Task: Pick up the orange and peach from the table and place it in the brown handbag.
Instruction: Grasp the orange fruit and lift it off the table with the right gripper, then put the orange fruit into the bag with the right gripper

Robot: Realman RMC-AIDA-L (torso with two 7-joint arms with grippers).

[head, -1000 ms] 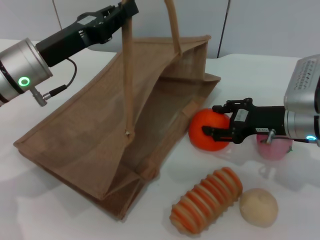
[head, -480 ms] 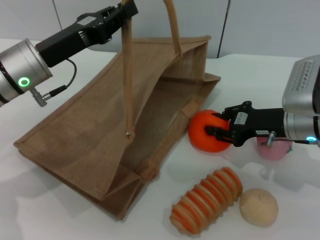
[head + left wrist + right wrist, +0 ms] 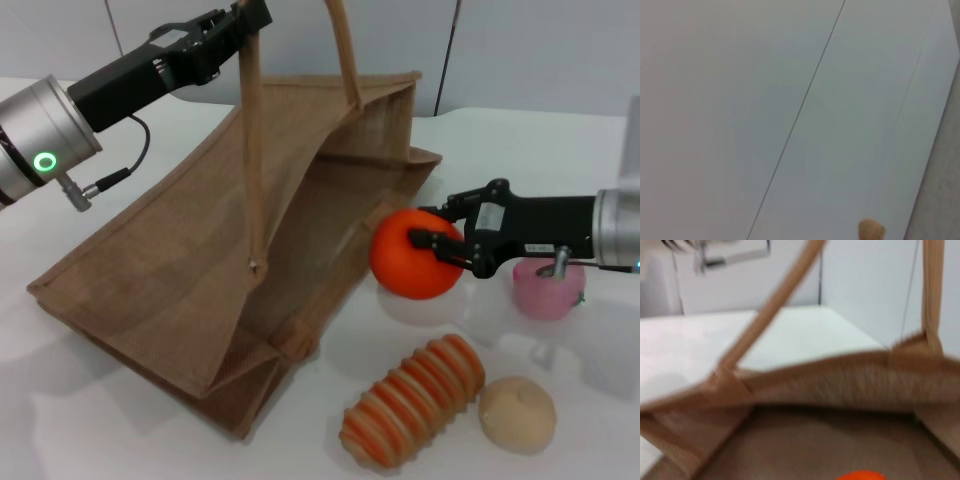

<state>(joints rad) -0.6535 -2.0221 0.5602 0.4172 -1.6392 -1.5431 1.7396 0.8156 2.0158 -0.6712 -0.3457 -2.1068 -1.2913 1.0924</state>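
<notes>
The brown handbag (image 3: 190,270) lies tilted on the table with its mouth facing right. My left gripper (image 3: 250,18) is shut on one strap handle (image 3: 250,150) and holds it up taut. My right gripper (image 3: 432,228) is shut on the orange (image 3: 410,262) and holds it just above the table, right at the bag's mouth. The peach (image 3: 545,290) sits on the table behind the right gripper's wrist, partly hidden. The right wrist view shows the bag's open mouth (image 3: 840,390) close ahead and the top of the orange (image 3: 862,475).
An orange-and-tan striped roll (image 3: 410,400) and a tan ball (image 3: 516,414) lie on the white table in front of the orange. The bag's second strap (image 3: 345,40) stands up near the far side. The left wrist view shows wall panels and a small tan object at the bottom edge.
My right gripper closed on the orange and moved it slightly up and left toward the bag's mouth. The left gripper and the bag have barely moved.
</notes>
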